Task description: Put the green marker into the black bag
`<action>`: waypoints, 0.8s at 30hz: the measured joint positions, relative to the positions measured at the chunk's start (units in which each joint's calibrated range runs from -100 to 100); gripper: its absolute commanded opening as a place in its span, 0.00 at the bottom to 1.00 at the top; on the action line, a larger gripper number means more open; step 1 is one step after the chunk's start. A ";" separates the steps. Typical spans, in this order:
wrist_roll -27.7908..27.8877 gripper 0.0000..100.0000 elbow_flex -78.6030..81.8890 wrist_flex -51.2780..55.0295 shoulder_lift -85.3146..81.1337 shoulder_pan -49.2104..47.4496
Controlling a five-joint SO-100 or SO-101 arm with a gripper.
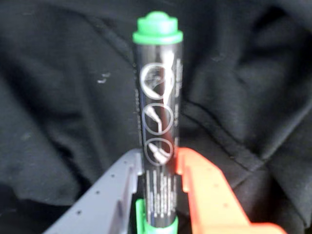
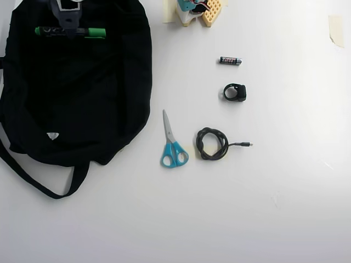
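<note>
The green marker point(image 1: 158, 97) has a dark body with white symbols and a green end pointing up the wrist view. My gripper point(image 1: 158, 163) is shut on its lower body, a grey finger point(image 1: 109, 190) on the left and an orange finger point(image 1: 204, 190) on the right. Behind it, the black bag point(image 1: 58, 97) fills the view with crumpled fabric. In the overhead view the green marker point(image 2: 70, 32) lies crosswise over the top of the black bag point(image 2: 82, 98) at the upper left, with my gripper point(image 2: 67, 26) on its middle. I cannot tell whether the marker touches the fabric.
On the white table right of the bag lie blue-handled scissors point(image 2: 173, 145), a coiled black cable point(image 2: 211, 143), a black ring-shaped piece point(image 2: 236, 92) and a short black battery point(image 2: 230, 60). The arm's base point(image 2: 194, 11) stands at the top edge. Bag straps point(image 2: 33, 181) trail lower left.
</note>
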 measured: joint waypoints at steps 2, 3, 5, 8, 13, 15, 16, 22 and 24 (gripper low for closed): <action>-0.10 0.18 0.00 0.00 0.50 0.15; -0.10 0.21 -0.08 0.00 0.50 0.22; -0.59 0.21 -0.08 0.00 0.50 0.00; -1.22 0.21 -0.08 3.18 -4.65 -2.94; -3.08 0.02 -0.16 14.68 -34.29 -17.49; -3.22 0.02 -0.16 16.06 -36.78 -25.28; -3.22 0.02 -0.16 16.06 -36.86 -34.17; -5.67 0.02 24.53 12.28 -48.24 -46.80; -5.67 0.02 33.10 8.59 -52.97 -48.35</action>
